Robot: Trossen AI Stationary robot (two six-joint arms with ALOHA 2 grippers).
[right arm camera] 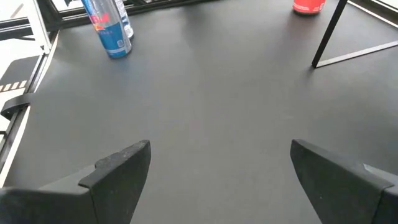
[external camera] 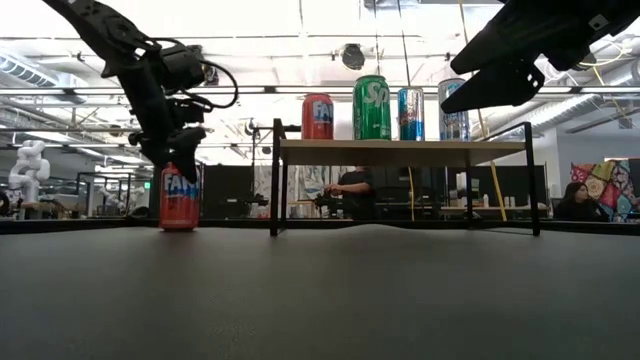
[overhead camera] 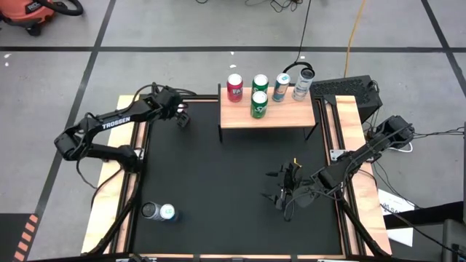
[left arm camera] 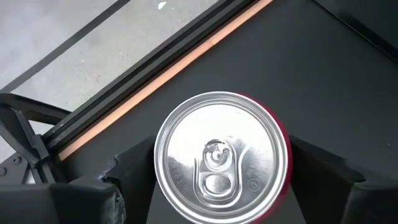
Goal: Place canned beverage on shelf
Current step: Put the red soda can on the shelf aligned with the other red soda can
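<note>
A red can (left arm camera: 221,155) stands upright on the black mat (overhead camera: 218,182) near its far left corner, seen also in the low view (external camera: 180,200). My left gripper (overhead camera: 180,115) hangs open over it, one finger (left arm camera: 130,171) on each side of the can's top. The shelf (overhead camera: 266,116), a light-wood top on black legs, stands at the mat's far edge and bears several cans, among them a red one (overhead camera: 234,87) and a green one (overhead camera: 258,104). My right gripper (overhead camera: 282,185) hovers open over the mat's right part, nothing between its fingers (right arm camera: 118,165). My left gripper comes at the red can from above at a slant, its two fingers flanking the can's top rim (left arm camera: 163,149). Whether the fingers touch the can I cannot tell. The can stands upright with its base on the mat.
Two more cans (overhead camera: 159,212) stand at the mat's near left, the blue one also in the right wrist view (right arm camera: 115,31). Wooden rails (overhead camera: 124,182) frame the mat. The shelf's black legs (external camera: 277,180) reach down to the mat. Bare mat lies in the middle.
</note>
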